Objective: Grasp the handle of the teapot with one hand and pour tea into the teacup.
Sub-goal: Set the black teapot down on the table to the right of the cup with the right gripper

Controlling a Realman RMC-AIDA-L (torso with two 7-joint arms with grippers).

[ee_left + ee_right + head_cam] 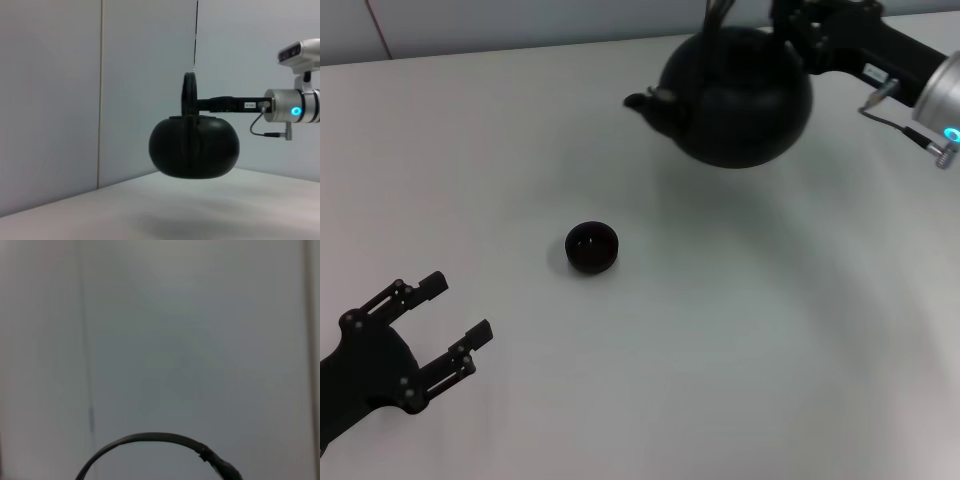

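The large black teapot hangs in the air above the table at the back right, spout pointing left. My right gripper is shut on its arched handle, and the left wrist view shows the teapot lifted clear of the table. The right wrist view shows only a dark curve of the handle against the wall. The tiny black teacup stands on the table left of and nearer than the teapot. My left gripper is open and empty at the near left.
The white table has open room around the teacup. A pale wall stands behind the table. A thin cable loops off the right wrist.
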